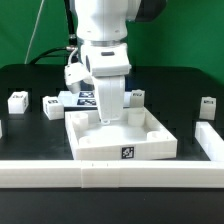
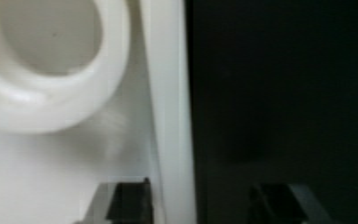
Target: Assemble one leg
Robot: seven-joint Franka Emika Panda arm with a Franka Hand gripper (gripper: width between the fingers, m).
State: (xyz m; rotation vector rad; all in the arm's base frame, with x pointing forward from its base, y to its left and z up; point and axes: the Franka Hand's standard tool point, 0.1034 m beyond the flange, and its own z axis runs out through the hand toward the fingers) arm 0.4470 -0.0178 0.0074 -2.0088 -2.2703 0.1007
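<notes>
The large white square panel (image 1: 122, 140) lies in the middle of the table. My gripper (image 1: 108, 120) is down at its back rim, near the middle. In the wrist view the jaws (image 2: 208, 200) stand apart, open, astride the panel's thin wall (image 2: 172, 120). One finger is over the white inside, the other over the black table. Several white legs stand loose on the table: two at the exterior view's left (image 1: 17, 99) (image 1: 52, 104), one behind the panel (image 1: 136, 96), one at the right (image 1: 207, 107). I hold none.
The marker board (image 1: 84, 98) lies behind the panel, partly hidden by my arm. A low white wall (image 1: 110, 174) runs along the front of the table. Another white part shows at the right edge (image 1: 211, 143).
</notes>
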